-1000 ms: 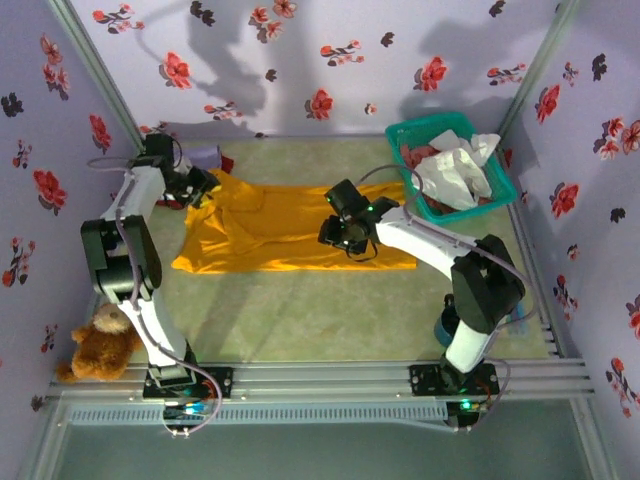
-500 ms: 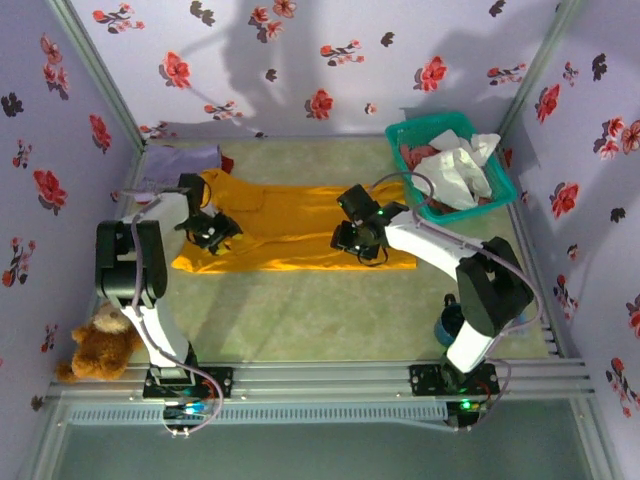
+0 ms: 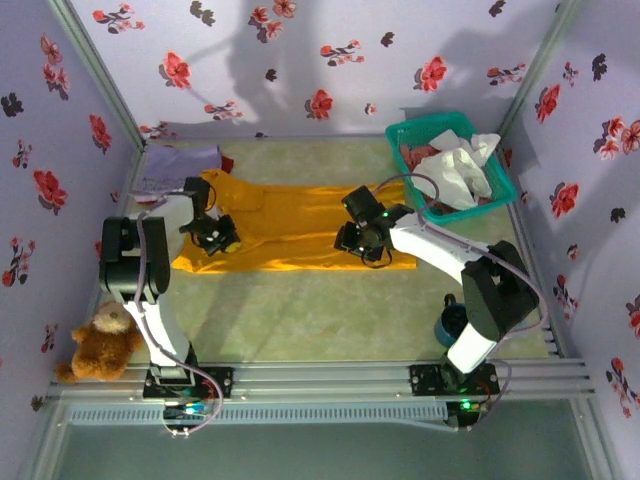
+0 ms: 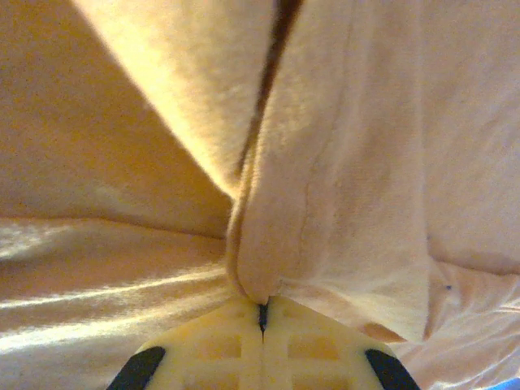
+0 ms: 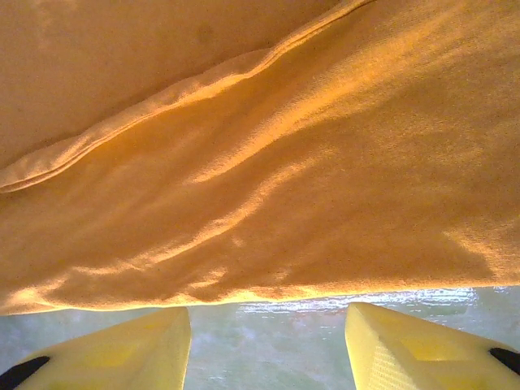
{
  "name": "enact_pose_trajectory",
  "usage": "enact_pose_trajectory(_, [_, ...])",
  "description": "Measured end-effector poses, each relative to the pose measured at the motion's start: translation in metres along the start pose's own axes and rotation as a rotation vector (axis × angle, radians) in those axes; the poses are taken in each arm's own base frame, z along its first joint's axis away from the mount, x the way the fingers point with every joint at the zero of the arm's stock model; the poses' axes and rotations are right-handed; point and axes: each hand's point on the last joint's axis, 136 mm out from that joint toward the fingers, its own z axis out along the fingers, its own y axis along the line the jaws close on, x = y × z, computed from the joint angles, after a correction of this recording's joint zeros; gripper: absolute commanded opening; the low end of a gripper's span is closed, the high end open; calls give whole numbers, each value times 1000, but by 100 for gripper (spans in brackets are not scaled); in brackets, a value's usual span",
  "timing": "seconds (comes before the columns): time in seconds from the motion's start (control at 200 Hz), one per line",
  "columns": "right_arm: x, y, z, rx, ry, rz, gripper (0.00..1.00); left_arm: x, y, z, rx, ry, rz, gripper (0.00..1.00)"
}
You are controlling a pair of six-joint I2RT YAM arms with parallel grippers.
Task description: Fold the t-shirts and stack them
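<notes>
The orange shirt (image 3: pixel 290 228) lies spread on the worktop (image 3: pixel 300 310). The left hand (image 4: pixel 262 317) pinches a fold of it; the right hand (image 5: pixel 268 325) hangs half open at its near hem.

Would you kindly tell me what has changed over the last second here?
The left gripper came from the far-left corner onto the orange t-shirt and shut on a fold. The right gripper edged rightward, still open. The basket and teddy bear stayed.
</notes>
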Motion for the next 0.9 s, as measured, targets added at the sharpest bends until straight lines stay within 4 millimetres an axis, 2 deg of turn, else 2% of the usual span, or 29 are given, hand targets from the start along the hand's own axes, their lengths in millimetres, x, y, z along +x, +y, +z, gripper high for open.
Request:
enact_pose_trajectory(0.24, [-2, 0, -2, -4, -6, 3, 54, -23, -37, -11, 42, -50, 54, 0])
enact_pose_trajectory(0.31, [-2, -2, -3, -3, -7, 6, 54, -33, -50, -6, 61, -56, 64, 0])
enact_pose_trajectory(0.415, [-2, -8, -4, 3, -7, 15, 54, -51, -67, 10, 97, -51, 62, 6])
enact_pose_trajectory(0.455, [-2, -10, -3, 6, -6, 17, 54, -57, -73, 17, 110, -47, 65, 12])
enact_pose_trajectory(0.505, [-2, -12, -4, 7, -8, 19, 55, -63, -80, 22, 123, -43, 67, 35])
enact_pose_trajectory(0.54, [-2, -13, -5, 7, -9, 17, 55, -66, -85, 23, 129, -44, 80, 44])
enact_pose_trajectory(0.585, [-1, -14, -7, 5, -11, 16, 55, -69, -94, 19, 138, -51, 102, 47])
enact_pose_trajectory(0.7, [0, -18, -10, 3, -15, 19, 55, -76, -114, -1, 152, -104, 157, 48])
enact_pose_trajectory(0.785, [0, -20, -10, 7, -15, 24, 55, -73, -116, -18, 155, -144, 172, 48])
enact_pose_trajectory(0.9, [0, -23, -8, 12, -12, 28, 55, -64, -108, -42, 162, -179, 166, 49])
